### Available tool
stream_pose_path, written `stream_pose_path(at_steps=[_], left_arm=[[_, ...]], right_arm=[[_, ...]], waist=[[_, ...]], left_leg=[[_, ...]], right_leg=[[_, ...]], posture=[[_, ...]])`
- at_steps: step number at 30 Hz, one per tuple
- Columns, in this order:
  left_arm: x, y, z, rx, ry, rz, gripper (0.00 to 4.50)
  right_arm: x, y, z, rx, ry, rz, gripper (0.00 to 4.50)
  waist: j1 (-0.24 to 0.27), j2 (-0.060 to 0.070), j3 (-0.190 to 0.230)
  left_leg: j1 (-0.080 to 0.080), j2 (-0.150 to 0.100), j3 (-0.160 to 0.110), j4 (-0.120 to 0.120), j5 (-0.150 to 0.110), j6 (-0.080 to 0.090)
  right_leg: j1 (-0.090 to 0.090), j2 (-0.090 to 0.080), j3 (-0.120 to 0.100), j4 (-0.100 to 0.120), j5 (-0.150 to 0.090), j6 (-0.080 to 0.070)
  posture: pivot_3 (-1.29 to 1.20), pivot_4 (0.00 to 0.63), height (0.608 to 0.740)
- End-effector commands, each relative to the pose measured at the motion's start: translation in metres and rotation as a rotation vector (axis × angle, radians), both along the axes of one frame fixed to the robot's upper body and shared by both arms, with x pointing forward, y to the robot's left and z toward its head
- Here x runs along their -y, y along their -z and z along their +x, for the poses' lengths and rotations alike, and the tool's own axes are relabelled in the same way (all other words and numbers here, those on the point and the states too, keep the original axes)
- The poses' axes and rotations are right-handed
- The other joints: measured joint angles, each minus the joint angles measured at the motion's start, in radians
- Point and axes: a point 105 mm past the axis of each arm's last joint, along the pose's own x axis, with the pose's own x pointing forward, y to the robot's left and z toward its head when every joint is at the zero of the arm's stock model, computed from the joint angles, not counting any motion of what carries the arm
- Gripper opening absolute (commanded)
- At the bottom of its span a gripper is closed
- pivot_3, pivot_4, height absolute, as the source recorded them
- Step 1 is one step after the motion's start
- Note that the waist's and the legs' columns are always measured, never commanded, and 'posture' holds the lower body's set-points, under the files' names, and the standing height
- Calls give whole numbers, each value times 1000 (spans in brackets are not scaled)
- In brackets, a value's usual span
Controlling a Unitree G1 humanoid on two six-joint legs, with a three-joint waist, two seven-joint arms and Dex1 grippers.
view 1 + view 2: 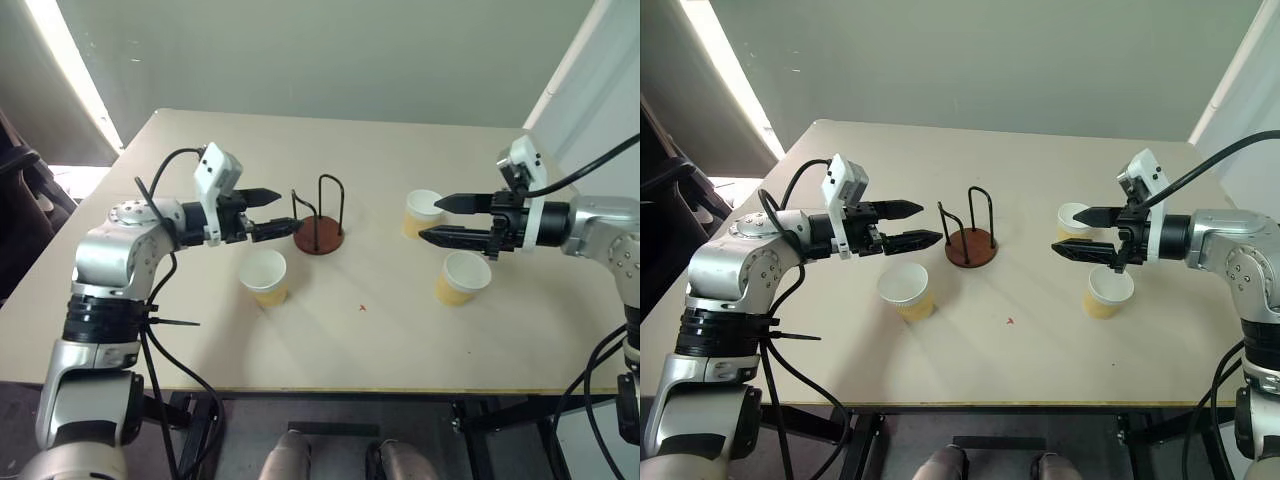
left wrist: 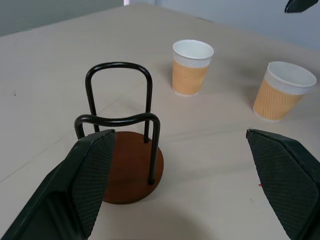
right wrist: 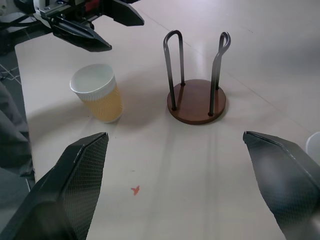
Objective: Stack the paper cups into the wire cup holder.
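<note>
Table [image 1: 330, 350]: three cups [image 1: 265, 276] upright, loose.
Holder [image 1: 320, 236]: empty; nothing stacked.
Left gripper [image 1: 272, 212], right gripper [image 1: 437, 220]: fingers wide, empty.

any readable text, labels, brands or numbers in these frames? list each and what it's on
None readable.
The three paper cups: plain ribbed tan walls, no print.
The wire cup holder: bare base, no label.
The table: one small red mark, not a letter or number.
Left hand and right hand: no markings legible.
</note>
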Motion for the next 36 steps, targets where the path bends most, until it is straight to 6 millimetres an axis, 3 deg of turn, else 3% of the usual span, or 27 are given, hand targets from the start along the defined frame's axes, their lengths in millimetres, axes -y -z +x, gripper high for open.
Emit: stream_pose_path(at_steps=[1,24,36], left_arm=[[8,-7,2,29,12,-1,4478],[22,12,33,-19,-53,10,4478],[43,17,44,-8,-11,19,4478]], right_arm=[[4,-17,-6,64,10,10,4500],[7,-18,-5,68,34,9,4500],[9,-17,-6,70,46,7,4500]], waist=[[0,0,0],[7,0,0],[9,0,0]], left_leg=[[0,0,0,0,0,0],[0,-2,0,2,1,1],[-1,-3,0,5,1,3]], right_leg=[[0,0,0,0,0,0],[1,0,0,0,1,2],[2,-1,1,0,2,4]], posture=[[0,150,740],[0,150,740],[0,150,740]])
